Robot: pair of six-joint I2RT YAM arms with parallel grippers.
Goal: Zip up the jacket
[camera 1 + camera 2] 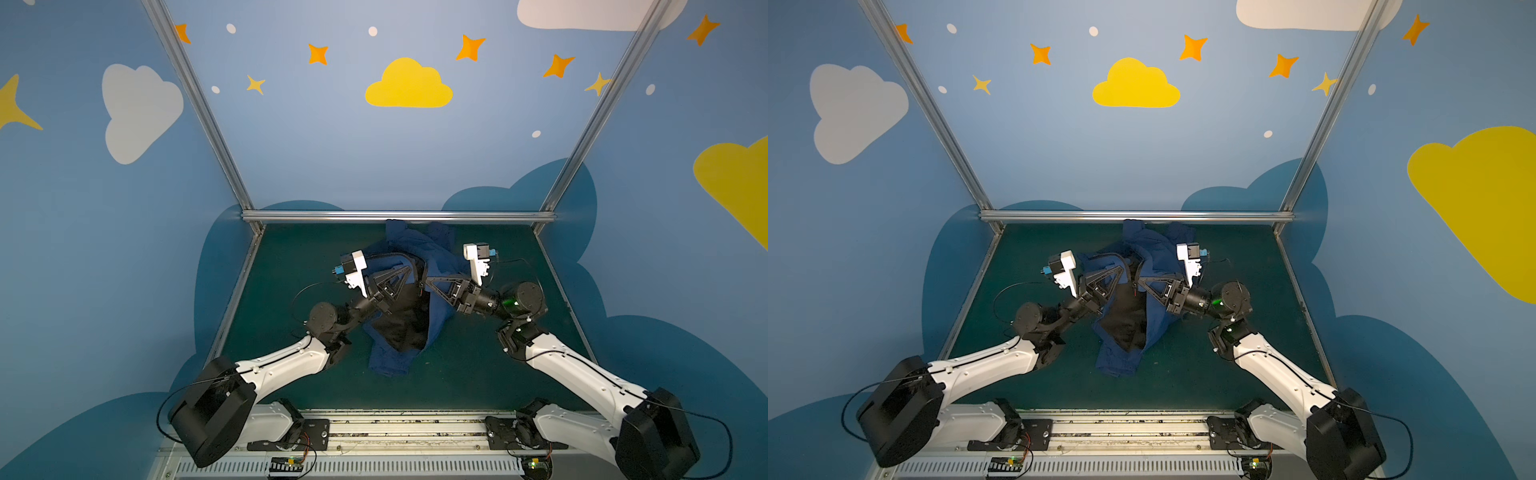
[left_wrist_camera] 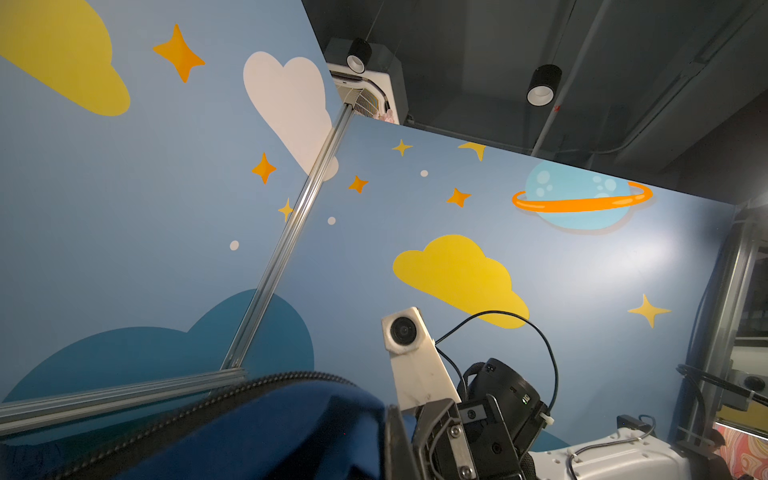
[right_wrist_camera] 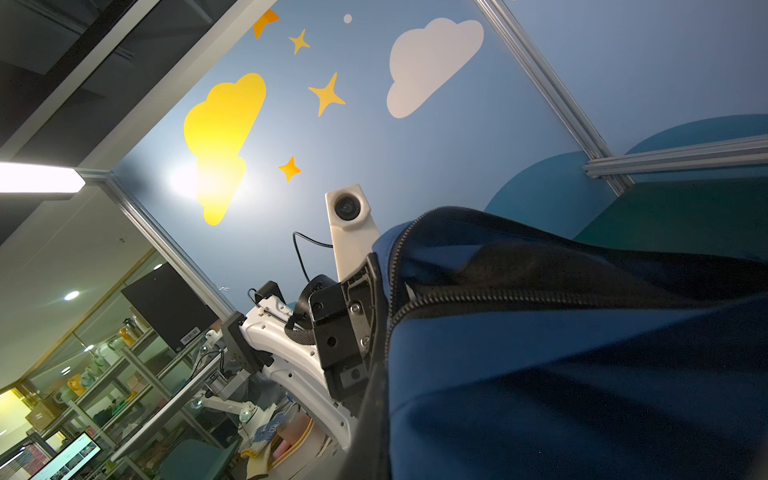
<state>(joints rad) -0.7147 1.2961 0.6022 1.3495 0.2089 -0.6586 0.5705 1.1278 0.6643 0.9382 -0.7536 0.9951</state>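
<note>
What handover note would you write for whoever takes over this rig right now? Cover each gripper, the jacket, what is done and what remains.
Left gripper: shut, pinching the jacket at one front edge.
Right gripper: shut on the opposite front edge.
The jacket lies crumpled on the table, front open, black lining showing.
Done: both edges appear gripped.
Left: bring the zipper teeth together and zip up.

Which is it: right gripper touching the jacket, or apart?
Touching. In both top views the shut right gripper pinches the jacket's raised front edge.

Dim, even light; soft, fisheye-warped edges.
</note>
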